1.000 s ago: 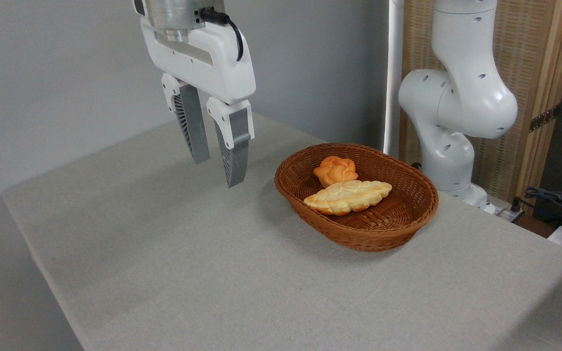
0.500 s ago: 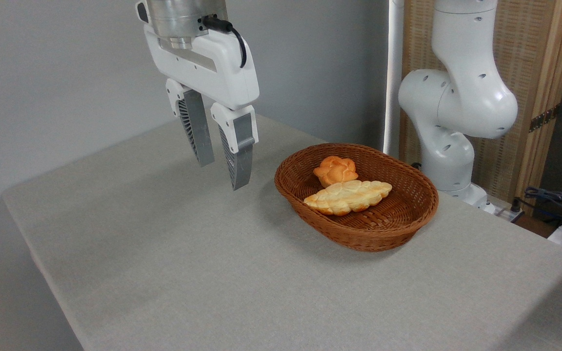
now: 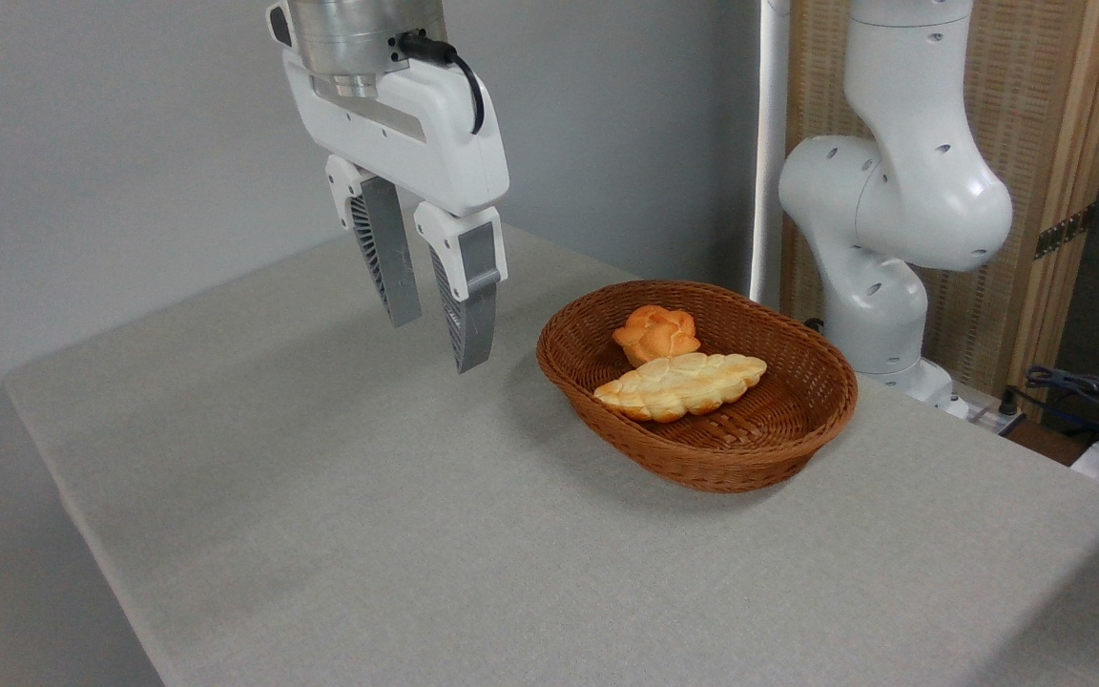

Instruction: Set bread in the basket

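Fingers point(image 3: 473, 286) fully open, holding nothing, touching nothing. Gripper point(image 3: 432, 345) hanging above the desk point(image 3: 368, 534), tips pointing down and tilted slightly to the right. Grey ribbed pads facing each other, white knuckles above, a black cable looping off the metal wrist.

Just right of the fingertips, apart from them: the basket point(image 3: 798, 420), brown wicker, oval, resting on the desk. Inside it, the bread point(image 3: 681, 385), lying flat at an angle to the basket's length, pale golden with darker edges. Touching its far side, a small round orange bun point(image 3: 656, 334), leaning against the rear wall of the basket.

Nothing between the fingers and the basket's near rim but bare grey cloth.

Further right, behind the basket, the white arm base and elbow point(image 3: 893, 210), rising past a white pole point(image 3: 771, 143) and a slatted wooden screen point(image 3: 1046, 124). At the far right edge, off the desk, a tangle of cables point(image 3: 1093, 391). Grey wall behind.
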Robot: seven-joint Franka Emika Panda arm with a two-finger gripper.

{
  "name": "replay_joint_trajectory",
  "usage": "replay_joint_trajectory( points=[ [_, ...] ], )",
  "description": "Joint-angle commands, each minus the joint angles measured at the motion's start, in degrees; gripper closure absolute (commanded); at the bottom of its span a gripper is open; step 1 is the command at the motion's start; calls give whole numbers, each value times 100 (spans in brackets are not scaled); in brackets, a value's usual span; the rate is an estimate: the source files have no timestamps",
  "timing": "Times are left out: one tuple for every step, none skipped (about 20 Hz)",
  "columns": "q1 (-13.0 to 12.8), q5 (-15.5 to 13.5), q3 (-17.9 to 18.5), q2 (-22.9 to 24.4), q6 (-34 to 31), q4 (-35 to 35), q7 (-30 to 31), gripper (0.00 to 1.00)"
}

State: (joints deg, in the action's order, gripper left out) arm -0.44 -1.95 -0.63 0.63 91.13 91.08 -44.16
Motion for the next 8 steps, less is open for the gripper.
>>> replay_joint_trajectory(
  points=[
    [62,55,-51,95,-42,68,-14,0],
    [62,55,-42,95,-34,59,-14,0],
    [62,46,-59,87,-42,68,12,0],
    [62,46,-68,87,-34,68,13,0],
    [62,46,-68,78,-34,51,-14,0],
    [62,46,-60,78,-34,42,-23,0],
    [62,46,-51,78,-34,42,-5,0],
    [71,46,-25,78,-25,24,-40,0]
  ],
)
